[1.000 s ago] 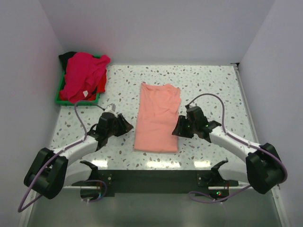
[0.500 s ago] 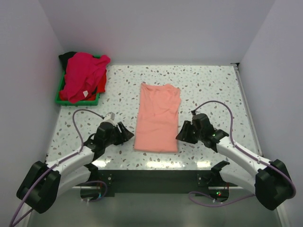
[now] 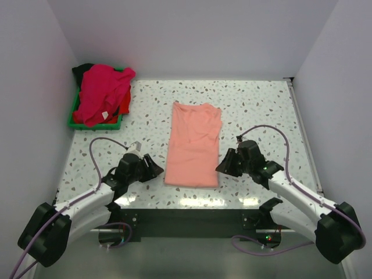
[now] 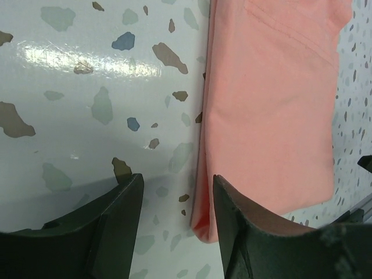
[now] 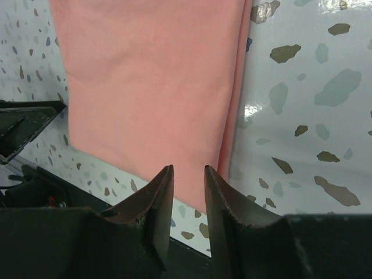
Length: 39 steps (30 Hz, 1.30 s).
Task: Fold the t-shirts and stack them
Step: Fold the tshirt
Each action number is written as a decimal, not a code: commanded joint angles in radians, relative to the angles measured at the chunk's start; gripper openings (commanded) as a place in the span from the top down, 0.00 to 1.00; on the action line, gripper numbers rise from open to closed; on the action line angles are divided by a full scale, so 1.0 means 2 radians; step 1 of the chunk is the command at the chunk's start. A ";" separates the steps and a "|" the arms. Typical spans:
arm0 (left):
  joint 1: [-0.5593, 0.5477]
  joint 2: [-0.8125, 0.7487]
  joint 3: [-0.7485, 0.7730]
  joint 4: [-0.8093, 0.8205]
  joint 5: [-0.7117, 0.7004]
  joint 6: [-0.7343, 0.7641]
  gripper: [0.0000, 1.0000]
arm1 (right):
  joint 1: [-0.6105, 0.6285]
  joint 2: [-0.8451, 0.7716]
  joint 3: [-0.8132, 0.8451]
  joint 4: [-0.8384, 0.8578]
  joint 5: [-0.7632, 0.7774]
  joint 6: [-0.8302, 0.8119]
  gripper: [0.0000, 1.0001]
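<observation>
The left gripper [image 3: 156,169] sits low over the table, just beside the near left corner of the salmon-pink t-shirt [image 3: 194,144]. Its two fingers [image 4: 110,232] are wide apart and they hold nothing. In the left wrist view there is speckled table between them, and the folded edge of the shirt runs right next to the finger on the shirt's side. The right gripper [image 3: 221,165] is at the other side, just beside the near right corner of the same shirt. Its fingers [image 5: 156,203] are close together with only a thin gap, and pink cloth shows through the gap from under them. They do not pinch the cloth, which lies flat. The shirt is in the middle of the white speckled table [image 3: 256,104], between the two grippers. It is folded into a long strip that runs from near to far, with a few soft wrinkles at the far end. Far off at the left, well apart from the strip, is a green tray [image 3: 93,126]. A magenta-pink t-shirt [image 3: 102,93] lies bunched on top of it, a red t-shirt [image 3: 124,103] peeks out at its right side, and a bit of a black t-shirt [image 3: 83,69] shows at the far corner
</observation>
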 commanded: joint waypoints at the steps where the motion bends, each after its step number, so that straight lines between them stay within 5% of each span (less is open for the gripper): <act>1: -0.006 -0.001 -0.008 0.006 -0.001 -0.006 0.44 | 0.002 0.008 -0.003 0.018 -0.025 0.015 0.69; 10: -0.039 0.013 -0.009 0.011 0.003 -0.013 0.44 | 0.021 0.015 -0.049 0.034 -0.027 0.025 0.69; 24: -0.071 0.011 -0.012 -0.017 0.004 -0.028 0.49 | 0.043 -0.022 -0.090 0.011 -0.036 0.039 0.49; 39: -0.109 0.022 -0.021 -0.028 -0.002 -0.069 0.58 | 0.049 -0.032 -0.111 0.036 -0.052 0.083 0.51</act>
